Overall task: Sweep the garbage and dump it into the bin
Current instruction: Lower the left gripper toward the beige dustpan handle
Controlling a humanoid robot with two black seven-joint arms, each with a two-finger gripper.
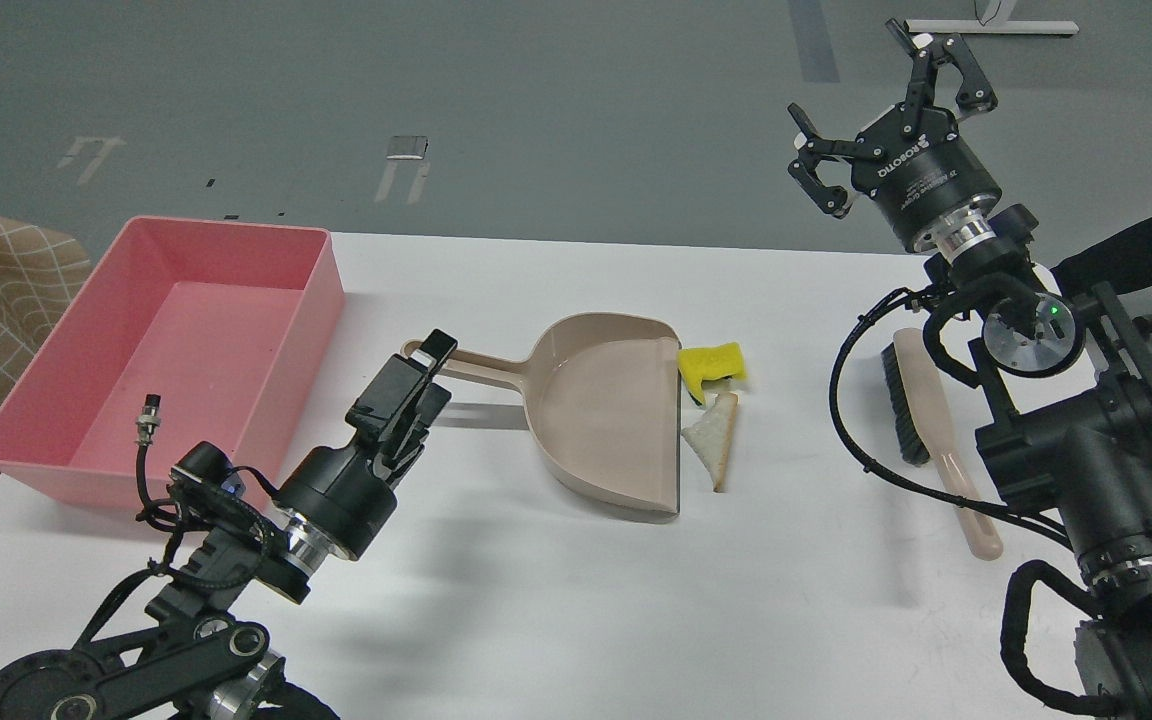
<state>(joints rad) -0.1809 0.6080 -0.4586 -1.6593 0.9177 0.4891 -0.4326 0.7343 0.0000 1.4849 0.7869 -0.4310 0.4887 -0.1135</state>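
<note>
The left tool (pixel 423 372) hovers low over the desk (pixel 556 600), its fingers close together at the end of the dustpan (pixel 608 425) handle; whether they grip it, I cannot tell. The brush (pixel 936 440) lies flat on the desk at the right, beside the right arm. The bread (pixel 714 437) and sponge (pixel 710 366) lie just at the dustpan's open edge. The bin (pixel 176 350) sits at the left, well apart from them. Farthest, the right tool (pixel 886 115) is raised, fingers spread wide, holding nothing.

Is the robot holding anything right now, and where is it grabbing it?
The right gripper is open and empty. The left gripper is at the dustpan's handle; whether it grips can't be told.
</note>
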